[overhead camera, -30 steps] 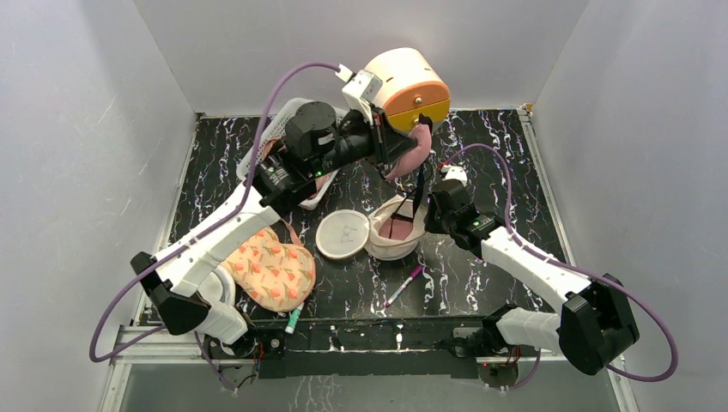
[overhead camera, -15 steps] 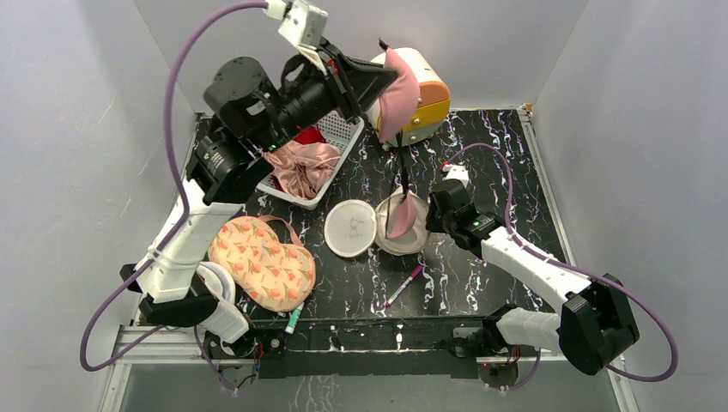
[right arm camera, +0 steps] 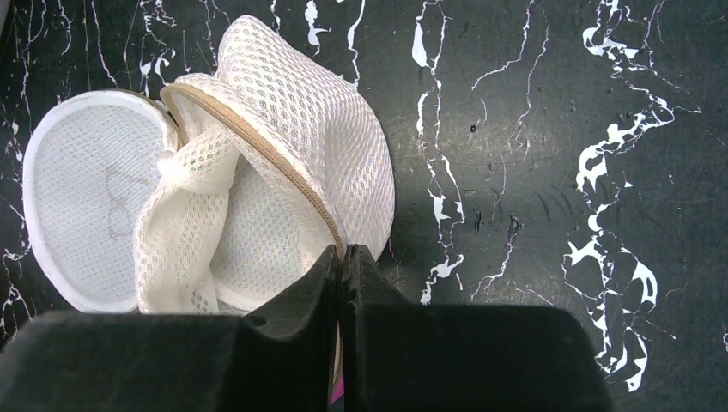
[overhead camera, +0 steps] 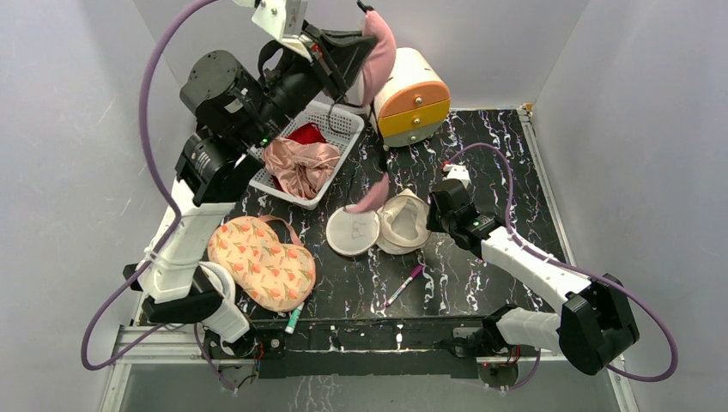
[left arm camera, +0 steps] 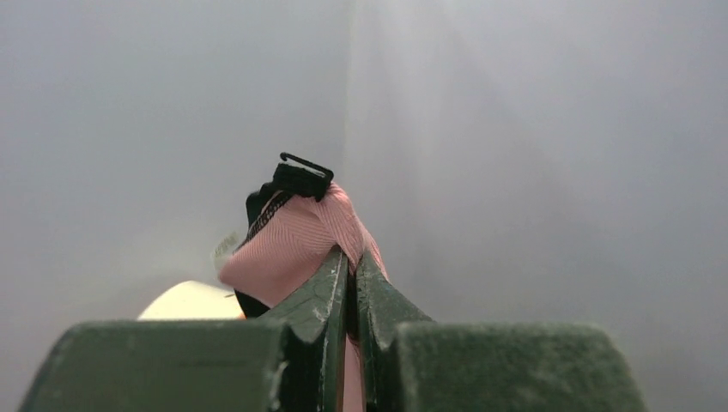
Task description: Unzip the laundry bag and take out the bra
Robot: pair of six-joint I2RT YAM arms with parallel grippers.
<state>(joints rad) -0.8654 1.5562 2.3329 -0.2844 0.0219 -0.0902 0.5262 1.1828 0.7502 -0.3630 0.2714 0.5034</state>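
Two closed grips: each arm has cloth pinched between its fingers.
Left gripper (left arm camera: 350,262): jaws pressed tight on the pink bra (left arm camera: 300,240). Its black clasp pokes up just past the fingertips, and the rest hangs below them.
Left arm pose: reared high, elbow bent, wrist aimed at the back wall.
Bra's low end: the far cup dangles well beneath the jaws, at the bag's flat face. Whether it touches, I cannot tell.
Right gripper (right arm camera: 343,257): jaws shut on the zip rim of the laundry bag (right arm camera: 292,129), which lies open just ahead of the fingertips.
Right arm pose: low, stretched forward, wrist tipped down at the table (right arm camera: 532,129).
Doing it well: probably lift until the trailing cup clears the bag, the right grip pinning the bag down.
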